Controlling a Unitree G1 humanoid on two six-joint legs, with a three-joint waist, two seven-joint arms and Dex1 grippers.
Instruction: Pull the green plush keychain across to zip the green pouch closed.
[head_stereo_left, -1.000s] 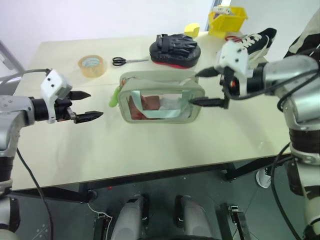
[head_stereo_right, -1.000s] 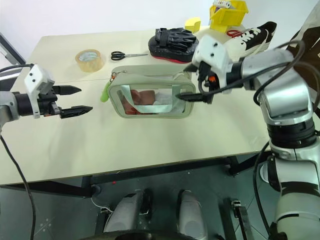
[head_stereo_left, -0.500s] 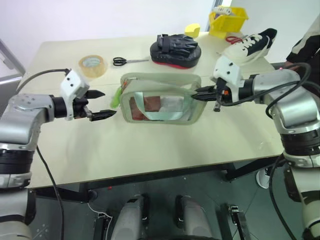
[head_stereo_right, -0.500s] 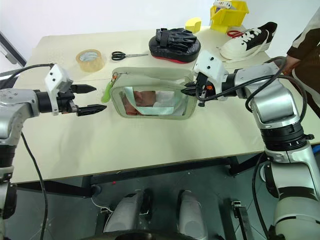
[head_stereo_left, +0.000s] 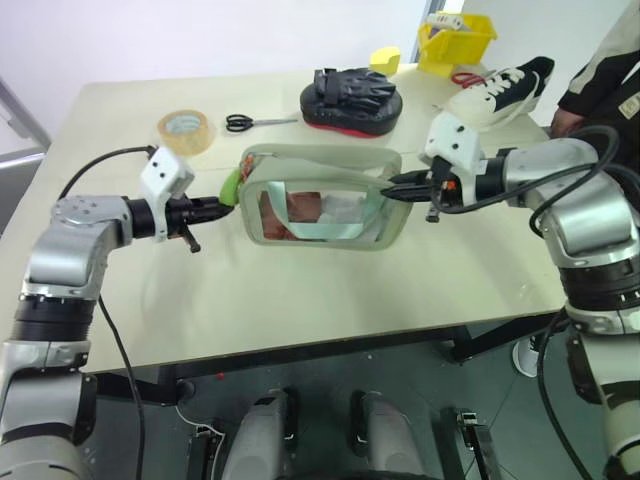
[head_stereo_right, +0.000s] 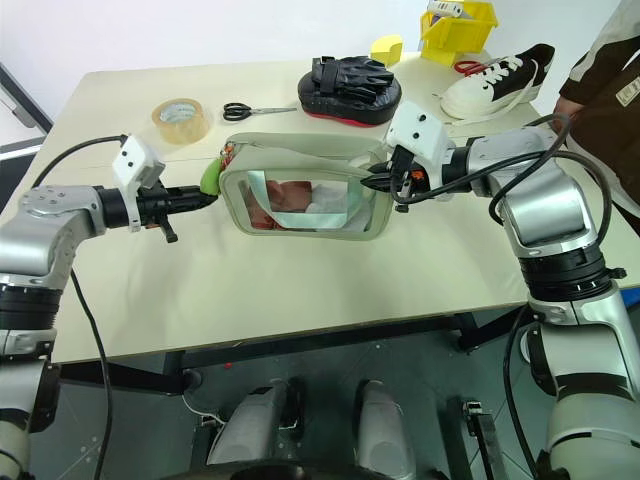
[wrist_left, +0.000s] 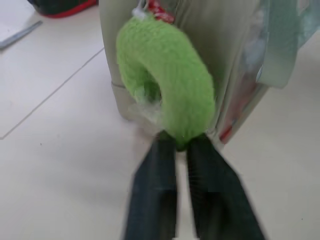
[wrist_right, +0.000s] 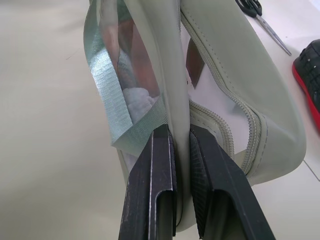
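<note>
Fingers (wrist_left: 165, 185) on fuzzy lime green plush keychain (wrist_left: 167, 92), ring-shaped.

From my remote station I see a pale beige table (head_stereo_left: 300, 290) with a faint seam line across its top, carried on a dark metal frame (head_stereo_left: 330, 352). Behind it rises a plain white wall (head_stereo_left: 200, 35). Below the table edge lies a grey floor (head_stereo_left: 150, 440). The light is even and soft, casting only weak shadows.
</note>
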